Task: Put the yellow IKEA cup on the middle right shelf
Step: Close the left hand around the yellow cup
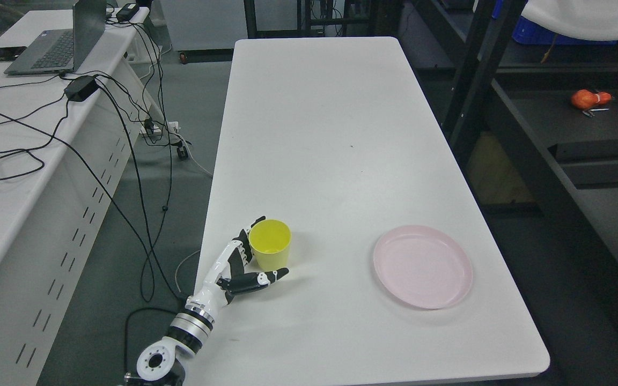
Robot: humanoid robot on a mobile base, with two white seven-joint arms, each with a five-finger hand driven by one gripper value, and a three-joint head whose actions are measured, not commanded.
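Note that the left robot hand (244, 268) stands with fingers spread, not yet clamped, cupping the upright yellow cup (270, 244) on the worktop (330, 134), which sits just right of its palm.

cup (270, 244) on table (319, 134), plate (422, 266) to its right

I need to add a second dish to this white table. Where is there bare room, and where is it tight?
The whole far half of the white table is bare, as is the strip between the yellow plastic cup and the round pink plate. It is crowded at the near left edge, where the left hand wraps around the cup.
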